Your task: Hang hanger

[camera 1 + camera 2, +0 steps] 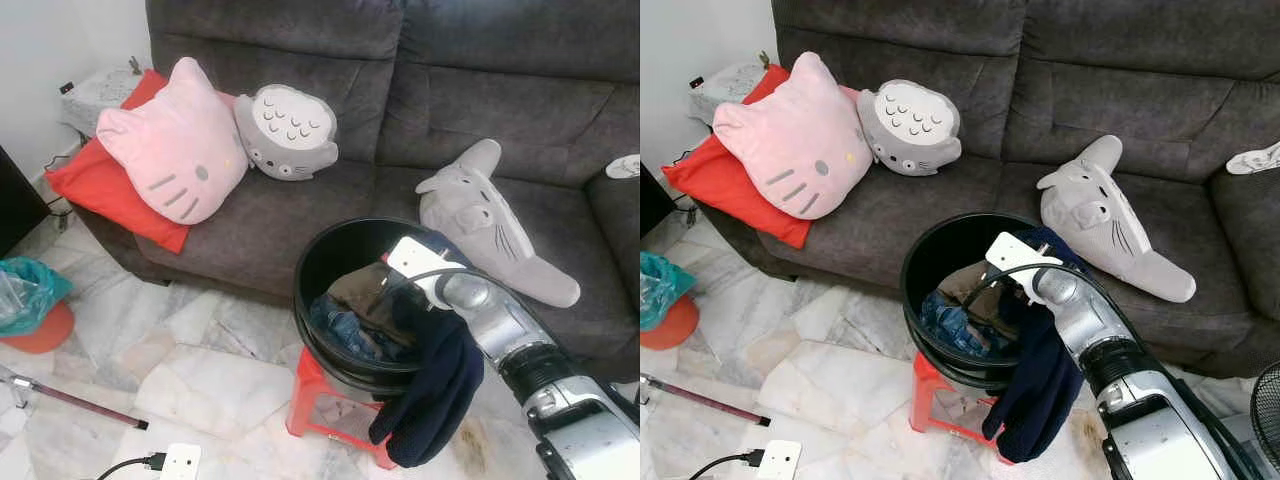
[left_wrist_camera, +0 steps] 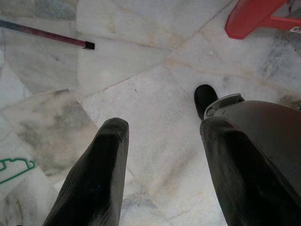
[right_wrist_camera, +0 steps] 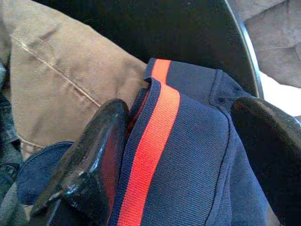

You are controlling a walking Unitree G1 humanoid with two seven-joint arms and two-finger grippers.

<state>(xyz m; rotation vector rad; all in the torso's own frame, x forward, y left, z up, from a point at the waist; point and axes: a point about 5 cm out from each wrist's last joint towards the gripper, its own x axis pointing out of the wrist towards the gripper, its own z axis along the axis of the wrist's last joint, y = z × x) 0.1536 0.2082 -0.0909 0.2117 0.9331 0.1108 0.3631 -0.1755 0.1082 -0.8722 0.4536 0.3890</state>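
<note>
A black bucket (image 1: 300,285) full of clothes stands on a red stool (image 1: 310,395) in front of the sofa. My right arm reaches into it. A navy garment (image 1: 432,395) hangs over the bucket's near rim and down past my forearm. In the right wrist view, my right gripper (image 3: 181,110) is open, and the navy fabric with its red stripe (image 3: 150,141) lies between the fingers, above a tan garment (image 3: 61,75). One finger (image 3: 89,155) touches the fabric. My left gripper (image 2: 164,127) hangs open over the marble floor, holding nothing.
Behind the bucket is a dark grey sofa (image 1: 500,90) with a pink cat cushion (image 1: 175,155), a red cushion (image 1: 90,180) and two grey plush toys (image 1: 290,130). A rod (image 1: 80,405) and a teal bag (image 1: 28,290) lie on the floor at the left.
</note>
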